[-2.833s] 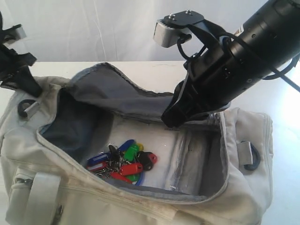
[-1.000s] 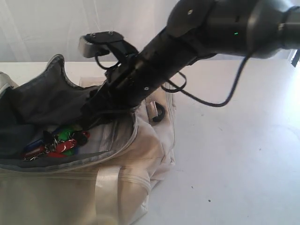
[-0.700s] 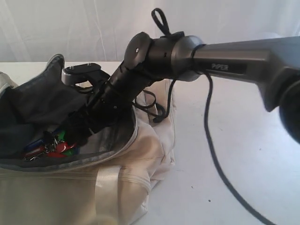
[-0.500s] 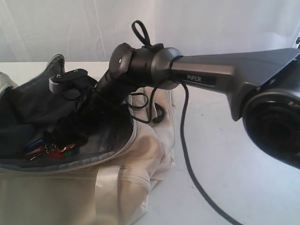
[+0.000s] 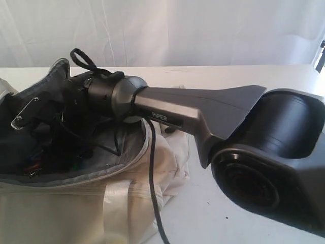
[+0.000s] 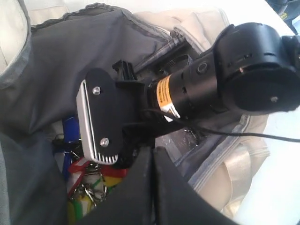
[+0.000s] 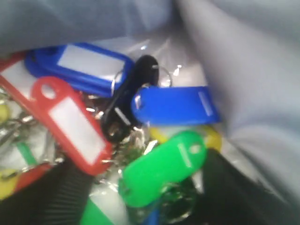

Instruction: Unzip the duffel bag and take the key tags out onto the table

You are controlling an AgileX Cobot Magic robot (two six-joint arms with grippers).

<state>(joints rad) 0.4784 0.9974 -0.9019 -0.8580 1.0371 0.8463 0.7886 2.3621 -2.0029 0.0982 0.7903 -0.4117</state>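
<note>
Right hand (image 7: pixel 150 193) deeper in duffel bag (image 5: pixel 157 168) | exterior barely shows key tags (image 7: pixel 117 122) | wrist view: fingers (image 7: pixel 61 192) apart, straddling them

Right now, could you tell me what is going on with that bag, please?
The right arm reaches deep into the unzipped cream-white fabric duffel bag. Its open right gripper sits over the bunch of coloured plastic key tags on the bag's floor, without gripping them yet. The left gripper is shut over the bag's opening.

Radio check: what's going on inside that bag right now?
Right gripper open over key tags. Left gripper shut. Duffel bag unzipped, tags inside. Nothing blocking.
</note>
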